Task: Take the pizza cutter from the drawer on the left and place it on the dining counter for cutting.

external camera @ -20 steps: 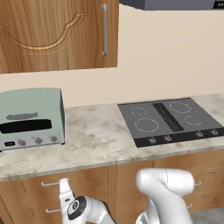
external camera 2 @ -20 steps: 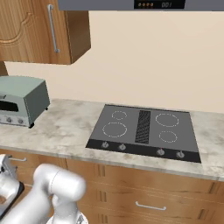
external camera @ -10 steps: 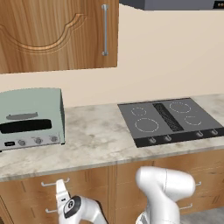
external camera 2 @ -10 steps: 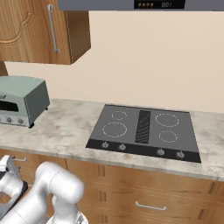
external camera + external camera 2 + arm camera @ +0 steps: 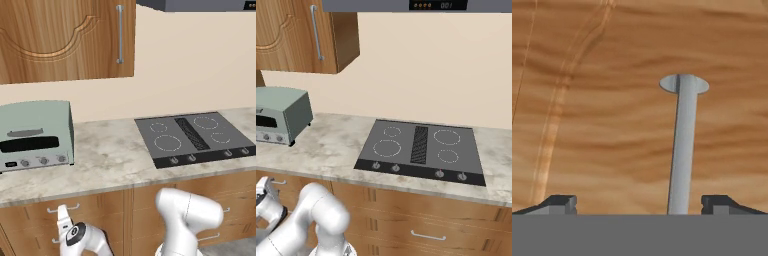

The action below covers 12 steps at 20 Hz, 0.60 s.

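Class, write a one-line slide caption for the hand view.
Open gripper straddling the silver bar handle of a closed wooden drawer.

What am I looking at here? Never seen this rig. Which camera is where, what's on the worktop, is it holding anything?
It's a rendered kitchen with a white robot arm on a base that can drive. Two pictures come from cameras on that base, behind the arm to its left and right, both looking forward over the same stone worktop. The third camera sits on the hand and looks along the gripper.

On the worktop stand a pale green toaster oven at the left and a black cooktop at the right. A wooden wall cabinet hangs above; drawers run below.

The arm reaches down low to the left. In the hand view the two dark finger tips stand wide apart on either side of a silver bar handle on a brown wooden drawer front. The gripper is open and holds nothing.
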Motion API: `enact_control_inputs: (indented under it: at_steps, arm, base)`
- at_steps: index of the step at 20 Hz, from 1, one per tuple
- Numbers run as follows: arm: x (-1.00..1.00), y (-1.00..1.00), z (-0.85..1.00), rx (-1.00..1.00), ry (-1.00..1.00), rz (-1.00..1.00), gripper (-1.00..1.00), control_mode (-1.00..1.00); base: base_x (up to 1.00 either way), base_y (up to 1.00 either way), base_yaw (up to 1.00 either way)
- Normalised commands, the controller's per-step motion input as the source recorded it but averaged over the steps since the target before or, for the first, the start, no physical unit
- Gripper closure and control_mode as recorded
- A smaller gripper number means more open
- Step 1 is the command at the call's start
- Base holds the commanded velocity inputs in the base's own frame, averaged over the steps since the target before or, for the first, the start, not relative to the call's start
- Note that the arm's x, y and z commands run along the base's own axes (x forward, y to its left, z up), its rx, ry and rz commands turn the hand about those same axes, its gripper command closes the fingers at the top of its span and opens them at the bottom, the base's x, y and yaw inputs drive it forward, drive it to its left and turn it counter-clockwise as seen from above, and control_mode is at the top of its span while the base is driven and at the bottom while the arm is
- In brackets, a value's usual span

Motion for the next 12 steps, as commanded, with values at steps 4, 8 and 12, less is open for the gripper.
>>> enact_control_inputs:
  at_steps: [4,8,12]
  arm:
    - [0.25,0.04,-0.13,0.0,0.0,0.0,-1.0,-1.0]
    - [0.27,0.0,0.0,0.0,0.0,0.0,-1.0,-1.0]
    - [0.04,0.0,0.13,0.0,0.0,0.0,-1.0,-1.0]
  base:
    - [0.0,0.0,0.0]
    - [0.0,0.0,0.0]
    - [0.0,0.0,0.0]
